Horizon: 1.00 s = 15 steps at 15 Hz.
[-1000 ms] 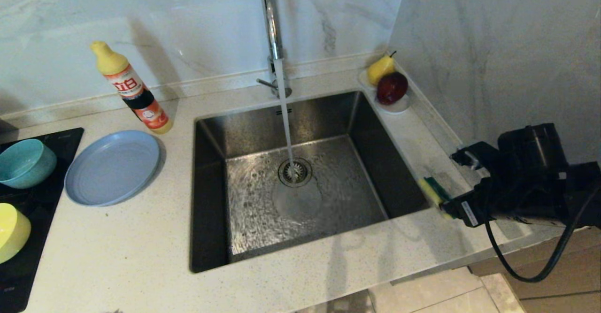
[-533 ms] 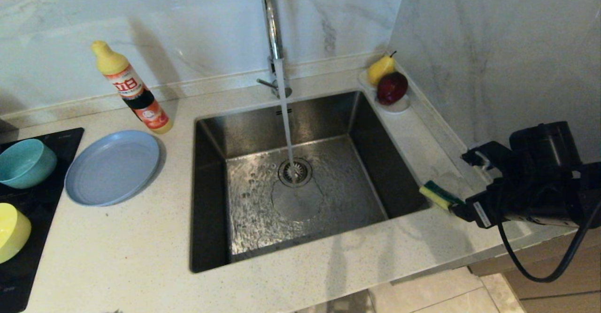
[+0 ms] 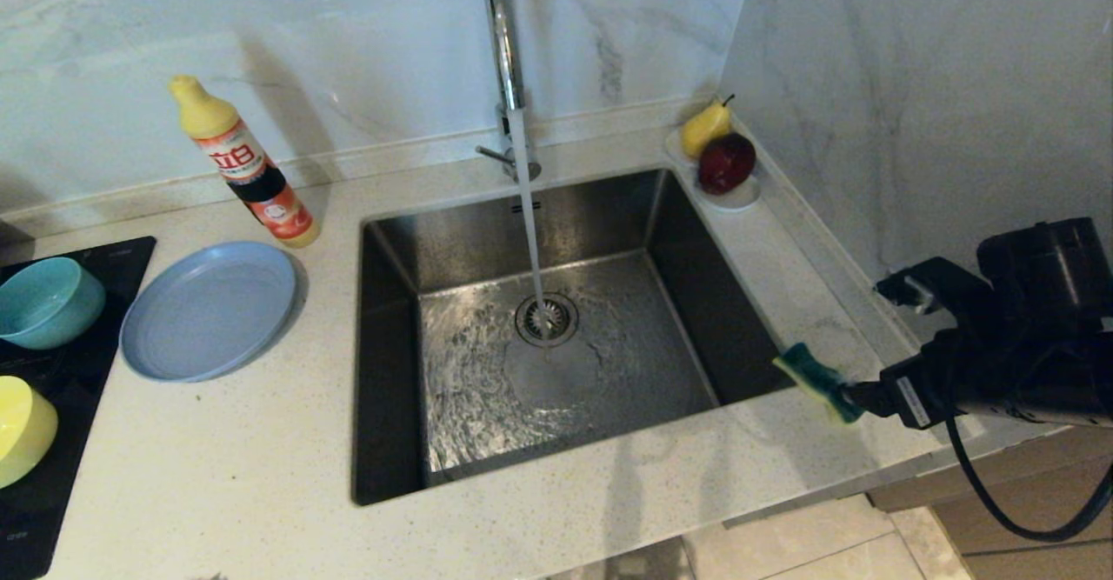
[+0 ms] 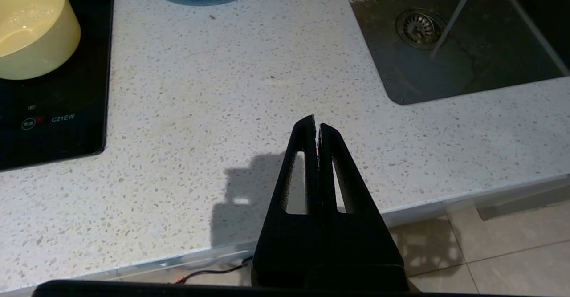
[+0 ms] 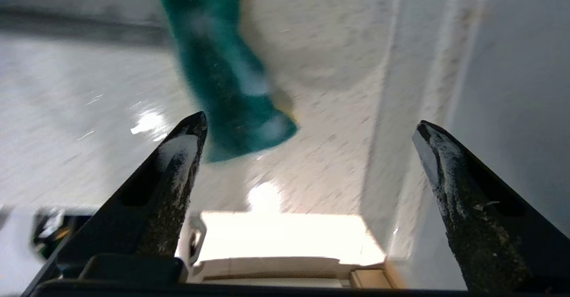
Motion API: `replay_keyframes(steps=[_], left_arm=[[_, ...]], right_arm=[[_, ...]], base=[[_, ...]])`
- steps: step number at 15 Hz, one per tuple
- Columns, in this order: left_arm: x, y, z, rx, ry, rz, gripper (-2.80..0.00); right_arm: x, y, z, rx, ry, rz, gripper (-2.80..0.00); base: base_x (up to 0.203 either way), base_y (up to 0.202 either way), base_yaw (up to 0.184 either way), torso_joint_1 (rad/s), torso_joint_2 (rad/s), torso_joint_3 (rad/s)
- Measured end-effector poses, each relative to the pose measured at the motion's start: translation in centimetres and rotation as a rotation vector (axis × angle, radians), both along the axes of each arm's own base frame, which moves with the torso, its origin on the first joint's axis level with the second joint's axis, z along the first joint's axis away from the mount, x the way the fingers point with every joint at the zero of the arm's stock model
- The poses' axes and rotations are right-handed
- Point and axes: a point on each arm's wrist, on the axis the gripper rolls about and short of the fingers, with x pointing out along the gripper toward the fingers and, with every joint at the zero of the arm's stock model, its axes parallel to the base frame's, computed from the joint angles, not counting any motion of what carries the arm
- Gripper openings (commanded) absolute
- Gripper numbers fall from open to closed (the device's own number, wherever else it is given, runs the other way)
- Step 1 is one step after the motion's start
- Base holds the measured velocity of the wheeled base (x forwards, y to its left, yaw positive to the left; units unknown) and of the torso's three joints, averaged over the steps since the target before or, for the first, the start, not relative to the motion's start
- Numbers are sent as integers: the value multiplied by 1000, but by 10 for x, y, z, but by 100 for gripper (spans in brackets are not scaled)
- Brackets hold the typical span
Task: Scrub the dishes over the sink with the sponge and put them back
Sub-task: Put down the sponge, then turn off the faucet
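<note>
1. Right end effector (image 5: 307,132): fingers spread wide, nothing between them. The right wrist view shows this gap; the head view also shows the open fingers at the counter's (image 3: 261,476) right edge.
2. The sponge (image 3: 817,380) lies on the counter beside the sink's (image 3: 391,371) right rim, just ahead of the right end effector's fingertips. In the right wrist view, its green face (image 5: 227,74) sits close to one fingertip; contact cannot be determined.
3. Left end effector (image 4: 316,125): fingers pressed together, empty, above bare counter. It appears in the left wrist view only.
4. The grey-blue plate (image 3: 209,310), teal bowl (image 3: 48,302) and yellow bowl (image 3: 22,428) sit well apart from the right end effector, across the sink.
5. Water runs from the tap (image 3: 503,41) into the sink.
</note>
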Motion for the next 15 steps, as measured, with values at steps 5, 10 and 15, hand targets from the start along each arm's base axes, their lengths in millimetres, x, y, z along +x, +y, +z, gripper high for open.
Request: replay_keyframes(steps=[5,10,15], left_arm=[[0,0,0,0,0,1,-280],[0,0,0,0,0,1,-280],[0,0,0,0,0,1,-280]], right_arm=[[-17,2,11,76,23,64,0],[-6,8,16,154,20,25,-280],[13,20,10,259,58,-36,-280]], base=[[0,0,0,0,0,0],[0,0,0,0,0,0],[0,0,0,0,0,0]])
